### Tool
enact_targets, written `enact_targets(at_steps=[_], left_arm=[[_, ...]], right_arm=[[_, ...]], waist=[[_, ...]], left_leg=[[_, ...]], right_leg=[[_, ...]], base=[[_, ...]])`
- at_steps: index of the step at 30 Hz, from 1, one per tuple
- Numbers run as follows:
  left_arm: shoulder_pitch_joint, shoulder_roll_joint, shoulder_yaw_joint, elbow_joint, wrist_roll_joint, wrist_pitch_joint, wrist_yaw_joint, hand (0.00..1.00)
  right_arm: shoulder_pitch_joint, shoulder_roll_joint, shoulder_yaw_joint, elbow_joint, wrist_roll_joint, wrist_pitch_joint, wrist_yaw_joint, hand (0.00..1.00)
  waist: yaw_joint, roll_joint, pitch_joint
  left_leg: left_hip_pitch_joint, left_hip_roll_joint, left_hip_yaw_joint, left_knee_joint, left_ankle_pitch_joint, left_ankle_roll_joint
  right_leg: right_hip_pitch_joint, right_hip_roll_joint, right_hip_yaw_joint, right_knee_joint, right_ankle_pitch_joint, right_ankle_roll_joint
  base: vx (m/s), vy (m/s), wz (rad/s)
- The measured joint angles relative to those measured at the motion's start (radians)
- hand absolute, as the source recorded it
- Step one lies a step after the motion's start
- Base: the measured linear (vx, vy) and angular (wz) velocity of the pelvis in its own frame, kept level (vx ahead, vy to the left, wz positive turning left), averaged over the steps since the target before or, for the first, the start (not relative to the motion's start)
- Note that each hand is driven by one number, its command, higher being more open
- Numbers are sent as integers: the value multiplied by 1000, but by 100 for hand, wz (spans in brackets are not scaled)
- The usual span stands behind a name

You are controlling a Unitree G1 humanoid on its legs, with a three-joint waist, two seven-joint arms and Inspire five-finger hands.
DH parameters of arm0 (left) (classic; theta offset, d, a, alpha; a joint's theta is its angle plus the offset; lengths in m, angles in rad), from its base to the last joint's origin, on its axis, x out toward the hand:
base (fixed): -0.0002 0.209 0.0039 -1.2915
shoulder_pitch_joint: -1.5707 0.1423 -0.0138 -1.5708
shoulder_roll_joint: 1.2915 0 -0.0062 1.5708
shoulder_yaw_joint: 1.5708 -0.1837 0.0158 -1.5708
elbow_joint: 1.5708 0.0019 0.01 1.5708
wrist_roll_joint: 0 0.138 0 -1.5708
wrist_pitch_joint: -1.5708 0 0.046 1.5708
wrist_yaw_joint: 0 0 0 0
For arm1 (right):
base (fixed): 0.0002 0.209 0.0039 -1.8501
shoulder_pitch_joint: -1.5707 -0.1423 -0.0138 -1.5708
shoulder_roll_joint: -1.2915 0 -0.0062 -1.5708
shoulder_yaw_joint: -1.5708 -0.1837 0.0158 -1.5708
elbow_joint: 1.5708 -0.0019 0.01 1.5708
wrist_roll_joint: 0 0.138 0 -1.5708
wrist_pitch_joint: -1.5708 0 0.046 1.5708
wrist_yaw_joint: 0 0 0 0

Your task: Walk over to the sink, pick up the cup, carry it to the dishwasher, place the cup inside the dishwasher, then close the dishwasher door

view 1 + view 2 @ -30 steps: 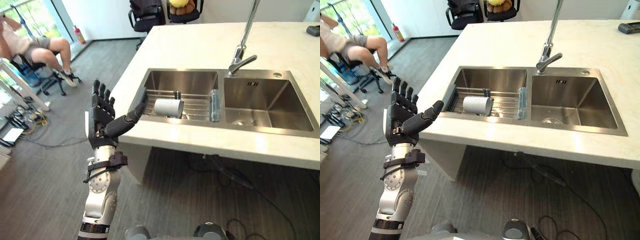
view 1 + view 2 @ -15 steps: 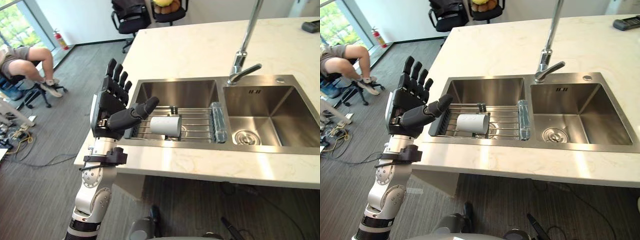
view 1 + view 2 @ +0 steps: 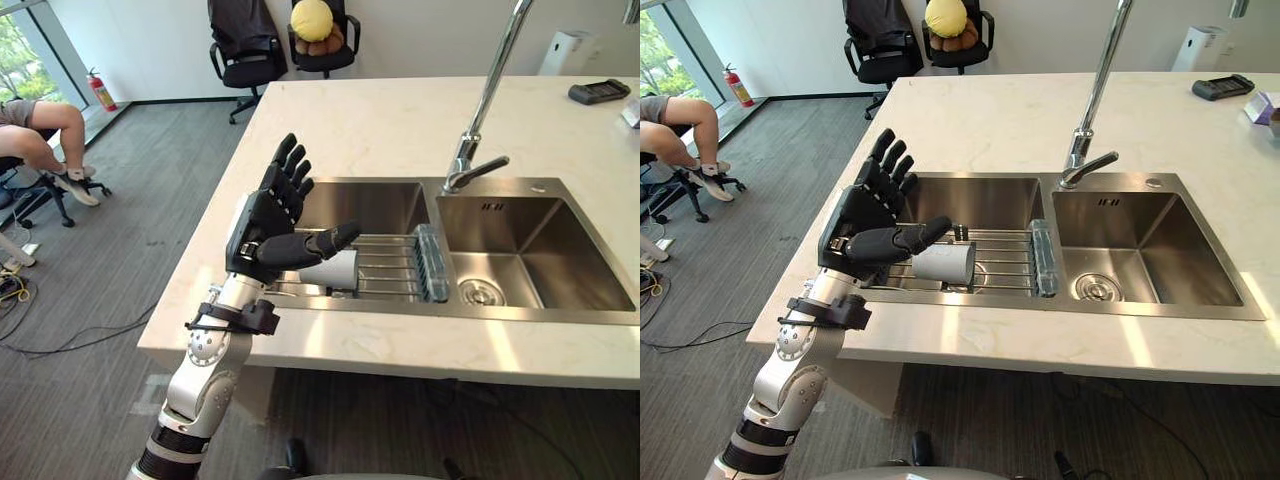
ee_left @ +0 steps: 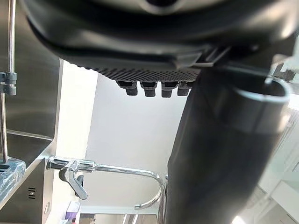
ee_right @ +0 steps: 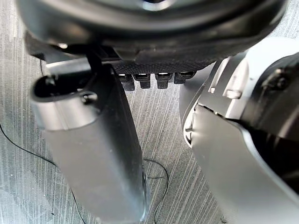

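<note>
We had a pale, smooth cylinder of a cup (image 3: 945, 262) lying on its side on a wire rack (image 3: 1002, 262) of thin metal bars. The rack spanned the left basin of the sink (image 3: 1120, 309), brushed steel, 2 square-cornered basins side by side. A grey slotted plastic end piece in clear wrap capped the rack's right end, against the divider. A tall chrome faucet (image 3: 1095, 90) rose behind the divider, its lever angled to the right. The countertop (image 3: 990, 120) was cream stone, faintly veined and glossy, with a dark flat device (image 3: 1223, 87) near its far right corner

Around it we saw a grey ribbed carpet floor (image 3: 770, 190) and 2 black office chairs (image 3: 868, 40) by the far wall, 1 bearing a round yellow plush (image 3: 947, 17). There was a red fire extinguisher (image 3: 731, 87) by the window, and a person (image 3: 675, 125) seated at far left, legs showing

And the left hand (image 3: 855, 225) was raised over the counter's near-left edge, wide open, fingers straight and fanned upward. Its thumb stretched sideways toward the cup, the tip just above it. It held nothing, and we could not tell whether it touched the cup. The right hand (image 5: 154, 51) hung over the carpet in its wrist view, fingers straight, thumb out, empty
</note>
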Motion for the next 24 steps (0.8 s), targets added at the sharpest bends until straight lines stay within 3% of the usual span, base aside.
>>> enact_targets(at_steps=[3,4,5,6,7,8,9,10,12,14,18,20,21,22,24], left_arm=[[0,-33,5,35,-2,-13,52,100],[-1,-46,7,35,-1,-15,60,100],[-4,-66,7,30,1,-18,66,100],[-8,-86,8,31,3,-19,67,100],[-8,-122,10,33,2,-29,74,100],[-7,-130,9,22,-3,-31,72,100],[-5,-126,9,7,-9,-31,72,100],[-3,-115,14,-33,-46,-42,72,100],[-3,-106,46,-78,-62,-97,68,100],[-15,-95,82,-80,-59,-151,68,100],[-21,-65,77,-67,-60,-152,68,100],[-21,-54,81,-67,-60,-150,70,100],[-21,-58,82,-65,-60,-145,70,100],[-24,-73,79,-65,-60,-135,68,100],[-24,-90,66,-64,-60,-101,61,100]], right_arm=[[1,0,58,-3,9,-31,-40,100],[6,2,91,-25,9,-52,-70,100],[24,3,119,-66,9,-70,-103,100],[37,-1,121,-84,10,-77,-120,100],[50,-10,129,-119,10,-91,-158,100],[59,-8,135,-148,10,-101,-187,100],[59,-8,136,-149,9,-105,-197,100],[56,-5,134,-142,8,-109,-210,100],[39,14,142,-147,-1,-103,-220,100],[25,58,151,-156,-6,-77,-235,100],[22,97,143,-160,11,-55,-261,100],[22,100,156,-160,7,-39,-262,100],[18,96,160,-161,6,-28,-263,100],[17,95,166,-174,8,-23,-264,100],[14,88,169,-177,11,-13,-271,100]], waist=[[2,-17,1],[3,-30,4],[1,-54,11],[-6,-54,16],[-10,-39,16],[-10,-54,17],[-9,-58,18],[-11,-46,17],[-4,-44,23],[-1,-45,23],[3,-58,15],[8,-81,3],[11,-86,-3],[11,-72,-2],[1,-54,-5]], left_leg=[[-22,-6,52,65,-46,9],[-41,-12,120,136,-84,28],[-54,-40,186,234,-150,68],[-51,-45,188,269,-189,71],[-31,-55,177,275,-247,86],[13,-86,158,240,-255,88],[38,-98,147,211,-255,88],[79,-107,123,162,-249,96],[102,-105,99,139,-236,95],[116,-102,62,124,-231,104],[148,-105,-4,96,-238,93],[155,-116,-10,95,-252,70],[163,-108,-4,101,-267,48],[157,-88,6,119,-281,25],[153,-65,16,130,-292,9]], right_leg=[[-8,-23,7,17,-9,-6],[-10,-53,2,41,-31,-14],[7,-102,-25,82,-57,-9],[-2,-118,-47,167,-69,-9],[-86,-181,-85,439,-82,-46],[-164,-256,-78,655,-9,-154],[-193,-279,-69,724,51,-174],[-232,-302,-62,817,98,-163],[-282,-294,-74,820,20,-137],[-306,-221,-47,597,-27,-86],[-298,-155,-44,379,22,-36],[-296,-132,-66,299,110,-58],[-267,-118,-93,257,90,-66],[-247,-89,-99,204,90,-66],[-235,-59,-100,170,90,-67]], base=[[16,33,-5],[61,119,25],[107,142,37],[114,194,59],[125,207,70],[113,225,70],[182,199,72],[226,176,60],[263,144,43],[271,67,52],[231,-23,62],[238,-148,11],[233,-212,-22],[187,-173,-30],[157,-126,-24]])
